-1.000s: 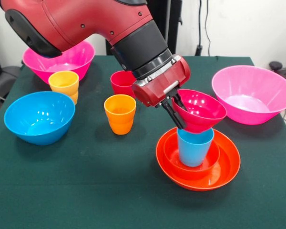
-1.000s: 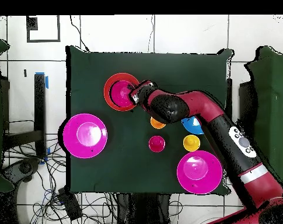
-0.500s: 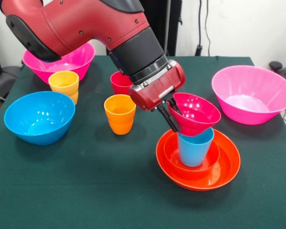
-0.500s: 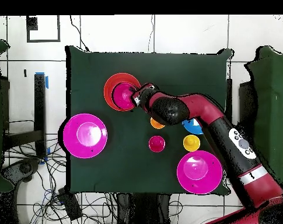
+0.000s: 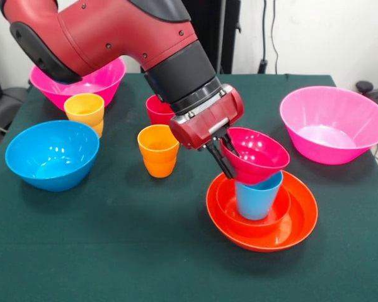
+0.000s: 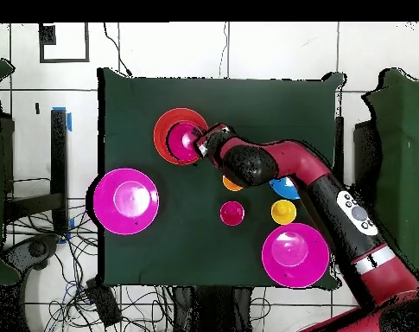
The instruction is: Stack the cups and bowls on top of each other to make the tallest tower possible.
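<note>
My gripper (image 5: 222,157) is clamped on the near rim of the small crimson bowl (image 5: 255,154), one finger inside and one outside its wall. The bowl tilts, its mouth tipped toward two o'clock in the front view, and its base sits in or just over the mouth of the blue cup (image 5: 257,195); I cannot tell whether they touch. That cup stands upright in the small orange bowl (image 5: 230,204), which is nested in the wide shallow orange bowl (image 5: 296,220), on the green table (image 5: 113,245).

From that stack in the front view, the orange cup (image 5: 159,150) stands at ten o'clock, with the red cup (image 5: 156,108) behind it, partly hidden by my arm. Further toward nine o'clock is the blue bowl (image 5: 51,154), and at ten o'clock the yellow cup (image 5: 85,112) stands just in front of one pink bowl (image 5: 104,78). The other pink bowl (image 5: 334,123) rests at two o'clock, well apart from the stack.
</note>
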You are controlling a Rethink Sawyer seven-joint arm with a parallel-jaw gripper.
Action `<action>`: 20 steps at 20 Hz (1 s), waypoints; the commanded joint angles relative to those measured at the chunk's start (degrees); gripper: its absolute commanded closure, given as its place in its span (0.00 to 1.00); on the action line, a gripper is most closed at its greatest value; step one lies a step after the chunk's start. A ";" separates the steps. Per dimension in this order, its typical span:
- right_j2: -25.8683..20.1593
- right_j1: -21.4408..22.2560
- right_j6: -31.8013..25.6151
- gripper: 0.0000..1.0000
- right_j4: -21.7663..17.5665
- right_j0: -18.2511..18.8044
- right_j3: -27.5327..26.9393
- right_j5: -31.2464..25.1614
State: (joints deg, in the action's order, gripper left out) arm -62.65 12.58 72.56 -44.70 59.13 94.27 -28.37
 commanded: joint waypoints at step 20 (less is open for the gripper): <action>7.92 -0.05 -2.00 1.00 -1.67 -4.46 0.30 2.19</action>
State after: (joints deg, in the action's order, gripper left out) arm -59.81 13.22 72.56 -44.73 56.11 94.51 -25.22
